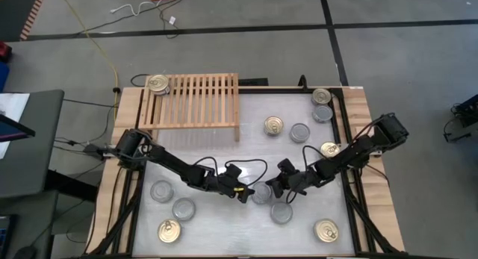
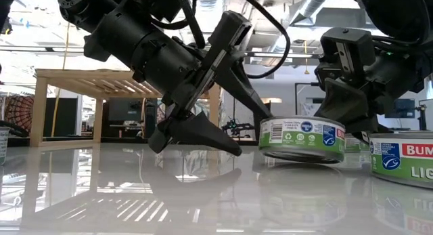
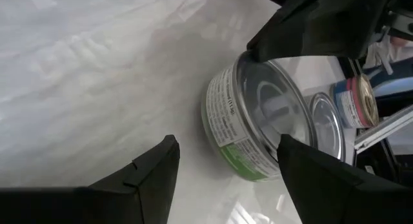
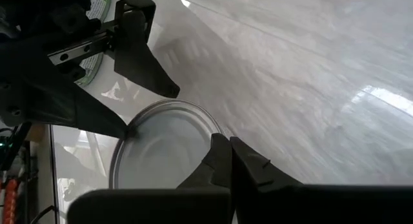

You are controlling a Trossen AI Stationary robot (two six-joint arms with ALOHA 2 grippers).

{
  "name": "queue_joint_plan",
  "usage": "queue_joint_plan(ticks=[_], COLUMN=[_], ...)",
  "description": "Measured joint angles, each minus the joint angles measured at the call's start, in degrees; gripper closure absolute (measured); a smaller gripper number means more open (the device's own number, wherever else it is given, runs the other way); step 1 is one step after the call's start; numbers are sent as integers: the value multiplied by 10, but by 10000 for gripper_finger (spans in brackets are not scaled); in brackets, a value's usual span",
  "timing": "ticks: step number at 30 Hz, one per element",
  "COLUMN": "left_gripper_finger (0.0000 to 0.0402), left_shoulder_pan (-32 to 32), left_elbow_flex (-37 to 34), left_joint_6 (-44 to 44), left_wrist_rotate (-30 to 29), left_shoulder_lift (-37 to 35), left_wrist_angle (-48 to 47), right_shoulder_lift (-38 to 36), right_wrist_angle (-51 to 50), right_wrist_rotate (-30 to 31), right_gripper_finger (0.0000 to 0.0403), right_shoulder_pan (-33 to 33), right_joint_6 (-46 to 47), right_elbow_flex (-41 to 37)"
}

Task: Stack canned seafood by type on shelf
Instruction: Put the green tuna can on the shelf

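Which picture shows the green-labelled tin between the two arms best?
The low view: the green-labelled tin stands side-on, label plain. The left wrist view shows its silver top and label tilted; the high view only a small grey top; the right wrist view just its top.

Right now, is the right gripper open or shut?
Shut: the right gripper's two fingers nearly meet, pinching the rim of a silver-topped can.
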Motion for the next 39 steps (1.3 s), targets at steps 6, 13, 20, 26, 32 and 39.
queue_joint_plan(ticks=[6,13,20,26,32,39], left_gripper_finger=[151,151,151,151,151,151], left_shoulder_pan=[0,0,0,0,0,0], left_elbow_flex=[0,0,0,0,0,0], left_joint_6=[-17,-43,-103,-172,-203,-212], left_wrist_rotate=[2,8,30,43,37,29], left_shoulder_lift=[0,0,0,0,0,0], left_wrist_angle=[0,12,10,17,32,41], right_shoulder_lift=[0,0,1,1,1,1], right_wrist_angle=[0,1,5,6,6,4], right_wrist_rotate=[0,0,0,0,0,-1], right_gripper_finger=[384,384,384,384,385,385], right_shoulder_pan=[0,0,0,0,0,0], right_joint_6=[0,0,0,0,-4,-5], right_elbow_flex=[0,0,-1,-1,-1,-1])
